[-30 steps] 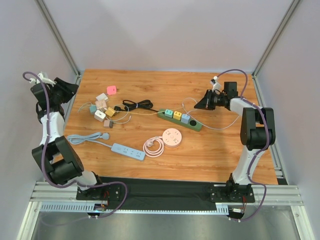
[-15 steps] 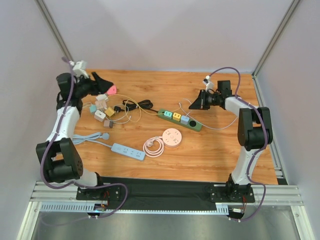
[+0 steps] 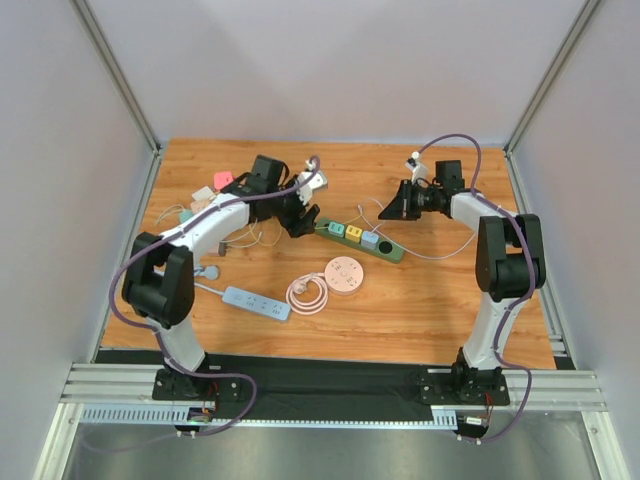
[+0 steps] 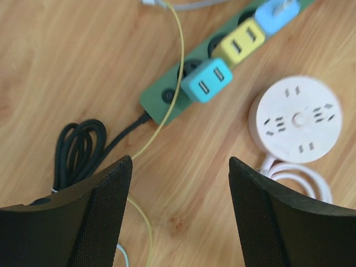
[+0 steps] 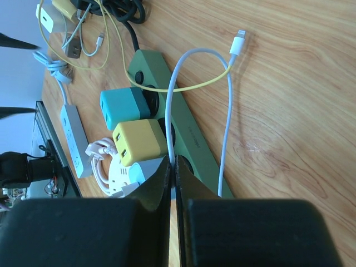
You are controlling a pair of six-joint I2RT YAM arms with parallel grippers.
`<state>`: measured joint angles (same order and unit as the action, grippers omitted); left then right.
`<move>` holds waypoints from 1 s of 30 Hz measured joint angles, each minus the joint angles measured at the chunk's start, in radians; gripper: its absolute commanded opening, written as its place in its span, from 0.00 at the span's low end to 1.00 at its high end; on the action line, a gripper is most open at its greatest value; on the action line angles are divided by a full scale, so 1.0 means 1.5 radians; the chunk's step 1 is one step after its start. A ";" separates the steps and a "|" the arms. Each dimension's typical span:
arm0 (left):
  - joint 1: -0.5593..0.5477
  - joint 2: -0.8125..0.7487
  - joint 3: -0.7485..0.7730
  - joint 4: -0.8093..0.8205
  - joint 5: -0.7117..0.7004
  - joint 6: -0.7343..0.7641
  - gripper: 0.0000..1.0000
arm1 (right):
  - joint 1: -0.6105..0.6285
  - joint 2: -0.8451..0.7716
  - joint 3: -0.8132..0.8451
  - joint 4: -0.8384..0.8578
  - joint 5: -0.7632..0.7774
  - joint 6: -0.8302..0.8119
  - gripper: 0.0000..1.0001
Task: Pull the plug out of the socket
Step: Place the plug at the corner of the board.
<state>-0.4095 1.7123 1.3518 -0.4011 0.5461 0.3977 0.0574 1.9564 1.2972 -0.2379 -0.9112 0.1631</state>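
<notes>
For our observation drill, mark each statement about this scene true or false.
1. Three adapters sit in the green strip. True.
2. The left gripper is shut. False: its jaws stand open.
3. The round socket is black. False: it is white.
4. The right gripper is shut. True.

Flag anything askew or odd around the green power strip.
A yellow cable lies draped across the green power strip, and a white cable loops over it too, its connector lying unplugged. Nothing looks damaged or spilled.
</notes>
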 measured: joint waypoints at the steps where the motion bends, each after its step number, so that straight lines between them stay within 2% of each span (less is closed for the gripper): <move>1: -0.010 0.020 0.000 -0.011 -0.017 0.022 0.77 | 0.000 0.000 0.000 0.000 0.000 0.000 0.00; 6: -0.032 0.094 0.008 -0.038 -0.082 0.088 0.77 | 0.000 0.000 0.000 -0.002 -0.004 0.000 0.00; 15: -0.059 0.189 0.103 -0.029 -0.195 0.119 0.70 | 0.000 0.001 0.000 -0.003 -0.011 0.000 0.00; 25: -0.069 0.225 0.122 -0.041 -0.226 0.126 0.69 | 0.000 0.003 0.001 -0.003 -0.017 0.001 0.00; 30: -0.070 0.233 0.129 -0.052 -0.231 0.128 0.64 | 0.000 0.004 0.003 -0.003 -0.020 0.003 0.00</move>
<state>-0.5140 2.0617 1.5452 -0.4786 0.2001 0.5896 0.0578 1.9621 1.3018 -0.2420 -0.9413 0.1680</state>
